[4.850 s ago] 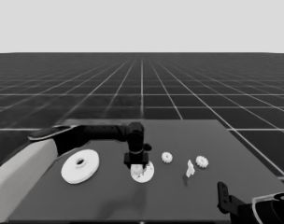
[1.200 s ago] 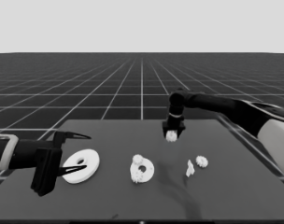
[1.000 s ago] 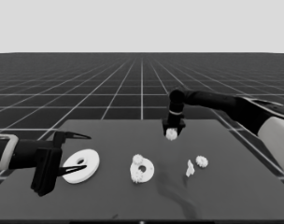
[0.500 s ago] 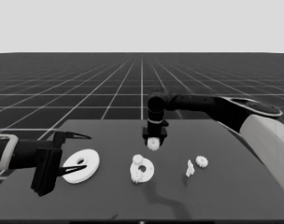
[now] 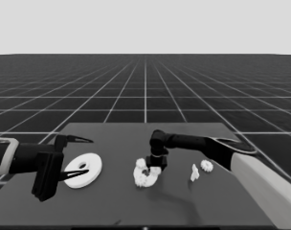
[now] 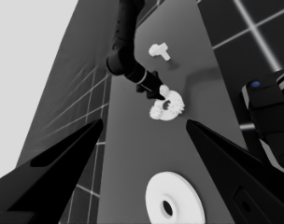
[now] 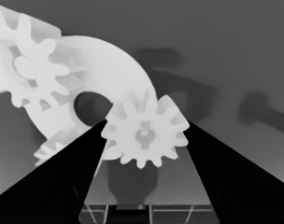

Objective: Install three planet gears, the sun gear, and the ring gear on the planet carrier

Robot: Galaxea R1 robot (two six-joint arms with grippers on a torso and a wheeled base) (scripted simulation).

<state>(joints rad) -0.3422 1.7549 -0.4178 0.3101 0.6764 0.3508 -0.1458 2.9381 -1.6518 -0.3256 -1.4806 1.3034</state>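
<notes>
The smaller round part (image 5: 144, 181) (image 7: 109, 74) lies mid-table with two planet gears (image 7: 25, 65) (image 7: 58, 145) on it. My right gripper (image 5: 155, 167) (image 7: 146, 123) hangs just above that part's far right rim, shut on a third small toothed gear (image 7: 144, 135) held flat beside the centre hole. The larger round part (image 5: 83, 170) (image 6: 172, 203) rests on the table's left side. There my left gripper (image 5: 71, 158) (image 6: 144, 126) waits open with this disc lying below its fingers, not held. The left wrist view shows the right arm (image 6: 128, 60) over the smaller round part (image 6: 167, 106).
A loose gear (image 5: 207, 166) and the thin white piece (image 5: 195, 172) lie to the right of the smaller round part, under the right forearm. Dark machinery with blue lights (image 6: 273, 121) stands past the table's edge in the left wrist view.
The right gripper has carried a gear from just right of the smaller round part over and down onto it. The left arm, earlier at that part, now stays parked at the left.
</notes>
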